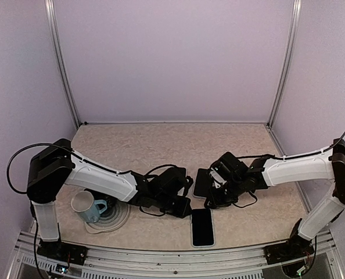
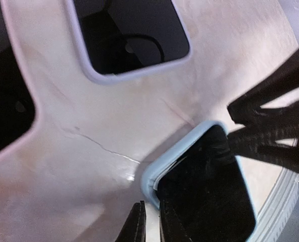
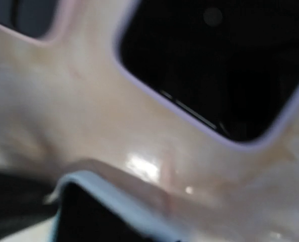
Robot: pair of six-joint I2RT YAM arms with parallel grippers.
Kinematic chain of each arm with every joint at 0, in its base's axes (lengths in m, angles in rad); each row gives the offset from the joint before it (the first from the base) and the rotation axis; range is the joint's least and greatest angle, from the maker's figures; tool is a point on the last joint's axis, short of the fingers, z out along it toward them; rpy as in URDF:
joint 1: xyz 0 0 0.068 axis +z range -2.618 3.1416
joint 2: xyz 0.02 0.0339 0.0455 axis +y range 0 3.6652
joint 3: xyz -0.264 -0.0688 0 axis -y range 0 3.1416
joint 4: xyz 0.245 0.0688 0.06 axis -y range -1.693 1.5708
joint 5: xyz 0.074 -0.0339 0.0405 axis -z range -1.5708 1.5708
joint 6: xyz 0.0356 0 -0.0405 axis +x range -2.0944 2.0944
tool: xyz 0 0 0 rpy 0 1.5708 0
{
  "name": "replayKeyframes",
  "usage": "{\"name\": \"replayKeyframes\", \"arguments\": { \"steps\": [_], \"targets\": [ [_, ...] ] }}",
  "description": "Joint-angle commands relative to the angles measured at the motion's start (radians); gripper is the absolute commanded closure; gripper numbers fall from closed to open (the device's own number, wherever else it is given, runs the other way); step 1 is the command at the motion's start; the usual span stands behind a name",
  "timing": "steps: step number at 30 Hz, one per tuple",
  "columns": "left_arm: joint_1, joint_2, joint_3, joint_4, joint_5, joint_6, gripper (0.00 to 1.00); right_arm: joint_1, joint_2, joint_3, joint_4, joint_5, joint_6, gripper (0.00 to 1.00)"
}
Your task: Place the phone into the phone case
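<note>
A black phone (image 1: 202, 225) lies face up inside a light blue phone case (image 1: 191, 228) near the table's front edge. In the left wrist view one corner of the phone (image 2: 205, 191) sits slightly proud of the case rim (image 2: 152, 176). My left gripper (image 1: 184, 208) is at that corner. Its fingertips (image 2: 138, 224) are nearly together, and bare table shows between them (image 2: 153, 222). My right gripper (image 1: 216, 196) hovers just right of the case's far end. Its fingers do not show in the blurred right wrist view, where the blue case corner (image 3: 94, 194) appears.
A lavender-rimmed dark slab (image 1: 202, 183), with a ring visible inside it (image 2: 134, 40), lies just beyond the phone, partly under the right wrist. A white and blue mug (image 1: 86, 206) rests on a round plate (image 1: 119, 221) at the front left. Cables trail by both wrists.
</note>
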Motion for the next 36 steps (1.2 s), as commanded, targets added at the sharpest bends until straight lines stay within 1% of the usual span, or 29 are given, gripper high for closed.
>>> {"name": "replayKeyframes", "arguments": {
  "steps": [1, 3, 5, 8, 10, 12, 13, 14, 17, 18, 20, 22, 24, 26, 27, 29, 31, 34, 35, 36],
  "targets": [
    [0.030, -0.109, 0.002, -0.039, -0.184, 0.033, 0.84, -0.009, -0.075, 0.014, 0.001, 0.029, -0.037, 0.76],
    [0.031, -0.139, 0.009, -0.051, -0.206, 0.059, 0.76, -0.024, -0.114, 0.005, -0.029, 0.037, -0.041, 0.74],
    [0.031, -0.157, 0.030, -0.059, -0.219, 0.082, 0.71, -0.040, -0.145, -0.001, -0.057, 0.053, -0.049, 0.71],
    [0.031, -0.178, 0.084, -0.098, -0.245, 0.121, 0.69, -0.090, -0.190, 0.006, -0.093, 0.067, -0.087, 0.68],
    [0.032, -0.207, 0.111, -0.127, -0.306, 0.158, 0.68, -0.144, -0.222, 0.023, -0.106, 0.075, -0.142, 0.64],
    [0.045, -0.248, 0.119, -0.146, -0.400, 0.212, 0.61, -0.216, -0.251, 0.038, -0.088, 0.097, -0.229, 0.55],
    [0.059, -0.285, 0.116, -0.150, -0.443, 0.237, 0.60, -0.261, -0.260, 0.046, -0.070, 0.112, -0.276, 0.52],
    [0.082, -0.307, 0.112, -0.157, -0.473, 0.258, 0.59, -0.308, -0.265, 0.053, -0.053, 0.120, -0.326, 0.46],
    [0.179, -0.407, 0.072, -0.161, -0.550, 0.301, 0.59, -0.452, -0.276, 0.064, 0.015, 0.128, -0.440, 0.19],
    [0.232, -0.437, 0.052, -0.161, -0.572, 0.313, 0.58, -0.518, -0.285, 0.058, 0.044, 0.124, -0.468, 0.12],
    [0.314, -0.546, -0.001, -0.157, -0.629, 0.333, 0.49, -0.621, -0.312, 0.036, 0.105, 0.091, -0.500, 0.05],
    [0.412, -0.641, -0.063, -0.142, -0.681, 0.357, 0.38, -0.740, -0.347, 0.005, 0.158, 0.028, -0.490, 0.03],
    [0.528, -0.747, -0.124, -0.141, -0.711, 0.362, 0.26, -0.829, -0.385, -0.033, 0.210, -0.015, -0.458, 0.01],
    [0.644, -0.828, -0.189, -0.129, -0.723, 0.362, 0.15, -0.871, -0.423, -0.078, 0.268, 0.009, -0.437, 0.01],
    [0.699, -0.881, -0.248, -0.108, -0.724, 0.377, 0.10, -0.876, -0.442, -0.103, 0.302, 0.027, -0.433, 0.01],
    [0.794, -0.939, -0.340, -0.046, -0.686, 0.414, 0.02, -0.876, -0.473, -0.159, 0.371, 0.037, -0.435, 0.01],
    [0.895, -0.966, -0.422, 0.017, -0.573, 0.442, 0.01, -0.876, -0.487, -0.214, 0.467, 0.036, -0.426, 0.01],
    [1.024, -0.919, -0.450, 0.021, -0.483, 0.341, 0.01, -0.876, -0.495, -0.298, 0.573, 0.033, -0.405, 0.01],
    [1.054, -0.903, -0.466, 0.045, -0.459, 0.330, 0.01, -0.876, -0.495, -0.321, 0.613, 0.030, -0.406, 0.01],
    [1.068, -0.885, -0.493, 0.101, -0.463, 0.335, 0.01, -0.877, -0.492, -0.343, 0.646, 0.031, -0.402, 0.01]
  ]
}}
